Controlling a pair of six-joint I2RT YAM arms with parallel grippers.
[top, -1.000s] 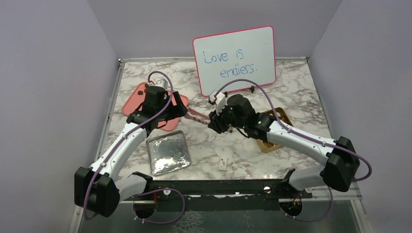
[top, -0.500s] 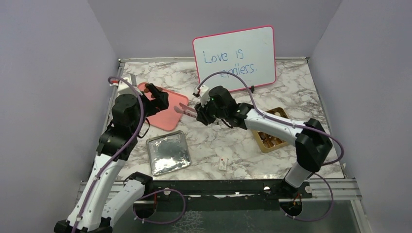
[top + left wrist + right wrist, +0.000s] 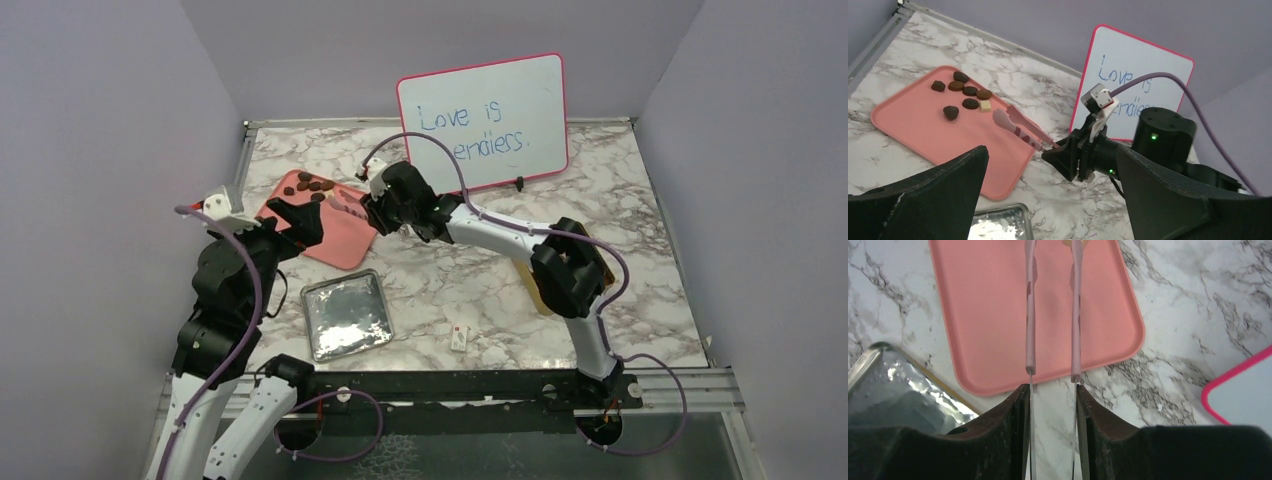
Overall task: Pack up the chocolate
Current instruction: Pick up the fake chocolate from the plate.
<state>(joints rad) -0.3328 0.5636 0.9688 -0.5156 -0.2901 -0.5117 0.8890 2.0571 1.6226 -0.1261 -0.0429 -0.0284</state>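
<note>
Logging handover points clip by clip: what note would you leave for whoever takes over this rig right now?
Left claw: open, empty, above the left side of the pink tray.
Right claw: shut on the pink tongs, whose tips are over the tray, close to the chocolates.
Chocolates: about eight pieces at the tray's far end.
Gold box: on the right, mostly hidden behind the right arm; contents can't be seen.
Done: tongs in hand.
Left: pick up each piece and move it to the box.
</note>
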